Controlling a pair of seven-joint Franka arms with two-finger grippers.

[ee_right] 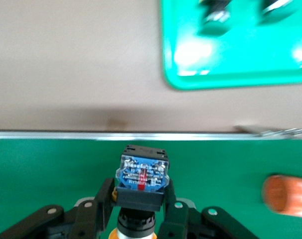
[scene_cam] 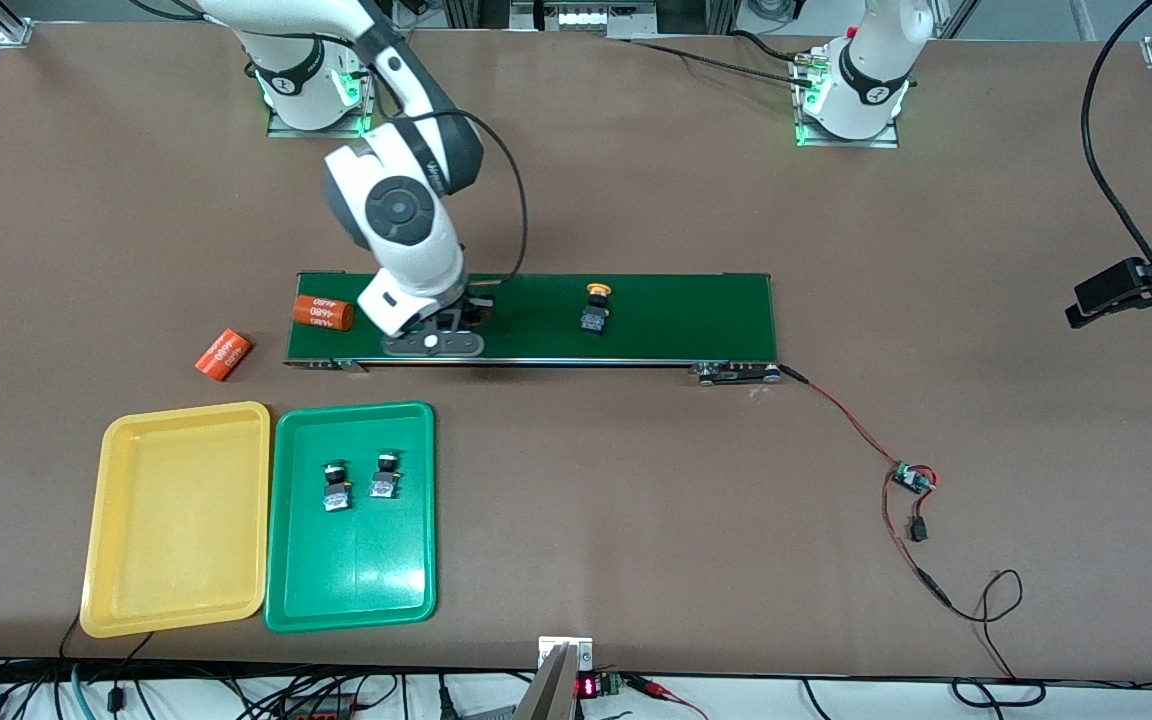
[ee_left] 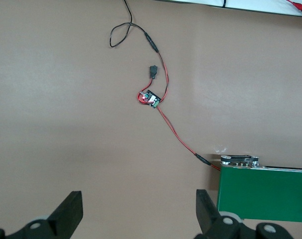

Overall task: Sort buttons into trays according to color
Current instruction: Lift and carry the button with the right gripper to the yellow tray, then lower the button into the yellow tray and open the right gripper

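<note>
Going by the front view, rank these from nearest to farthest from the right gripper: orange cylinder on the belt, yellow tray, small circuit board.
1. Orange cylinder, on the belt beside the right gripper.
2. Yellow tray, nearer the camera.
3. Small circuit board, toward the left arm's end.

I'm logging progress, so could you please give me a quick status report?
Right end effector shut on a button over the belt. Left end effector open, waiting. Two buttons in green tray; yellow tray empty.

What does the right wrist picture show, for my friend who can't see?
The right tool grips a button just over the green conveyor belt. An orange cylinder lies on the belt nearby, and past the belt's edge a corner of the green tray rests on the brown table.
</note>
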